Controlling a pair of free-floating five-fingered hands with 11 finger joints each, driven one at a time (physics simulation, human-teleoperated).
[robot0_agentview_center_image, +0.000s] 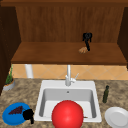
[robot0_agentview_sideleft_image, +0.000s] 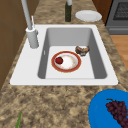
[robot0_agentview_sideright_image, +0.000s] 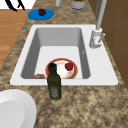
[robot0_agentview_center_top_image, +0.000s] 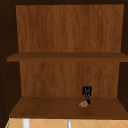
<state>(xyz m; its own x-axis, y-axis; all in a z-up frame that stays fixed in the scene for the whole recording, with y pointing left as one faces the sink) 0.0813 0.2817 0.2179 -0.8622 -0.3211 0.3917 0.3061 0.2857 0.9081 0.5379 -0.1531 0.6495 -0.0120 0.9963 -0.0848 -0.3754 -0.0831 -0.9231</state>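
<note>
Red round shape looms at lower centre. Above it, right of centre on the shelf, the right hand points down onto one brown pastry; its grip cannot be judged. A nudge could tip the pastry off the edge. Two hands: the left hand, fingers unreadable, sits lower left by one blue plate. One bottle.

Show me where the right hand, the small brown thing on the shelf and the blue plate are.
right hand (robot0_agentview_center_image: 87, 37), front view, on its palm
small brown thing (robot0_agentview_center_image: 83, 50), front view, its middle
blue plate (robot0_agentview_center_image: 10, 117), front view, bare rim
</note>
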